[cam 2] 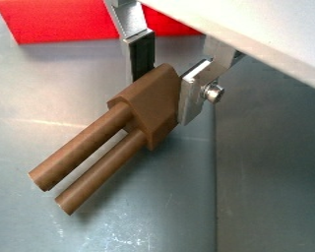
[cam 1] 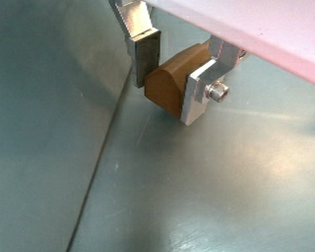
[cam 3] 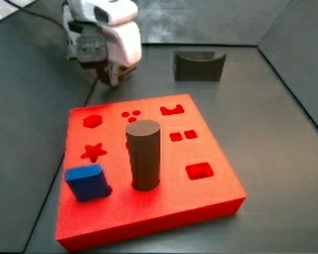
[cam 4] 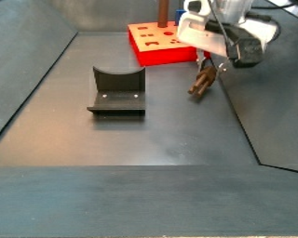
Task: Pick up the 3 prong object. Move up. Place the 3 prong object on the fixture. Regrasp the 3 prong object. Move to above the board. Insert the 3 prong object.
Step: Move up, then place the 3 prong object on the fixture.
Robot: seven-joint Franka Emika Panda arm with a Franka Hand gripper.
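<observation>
Gripper (cam 2: pixel 171 61) clamped on the 3 prong object (cam 2: pixel 118 133), silver fingers (cam 2: pixel 145 47) pressing the brown block from both sides, long prongs angled downward toward bare grey floor in a wrist view; only the block end (cam 1: pixel 171 81) seen between the plates from the opposite wrist angle. In a side view, gripper (cam 4: pixel 215 61) at upper right of frame with the 3 prong object (cam 4: pixel 204 80) hanging tilted beneath, prong tips close to the floor or touching, cannot tell which; just right of the board (cam 4: pixel 162 42), whose near edge sits at upper centre. Fixture (cam 4: pixel 116 91) at left of centre, well apart from the gripper, open floor between and a wide bare stretch toward the lower frame. In a side view from the opposite end, gripper (cam 3: pixel 100 69) at upper left, just behind the far edge of the board (cam 3: pixel 202 149); fixture (cam 3: pixel 199 65) at upper centre right, clear floor around. On the board, a tall dark cylinder (cam 3: pixel 144 156) upright near centre and a blue block (cam 3: pixel 84 183) at the left edge, with star, circle and square cut-outs open
</observation>
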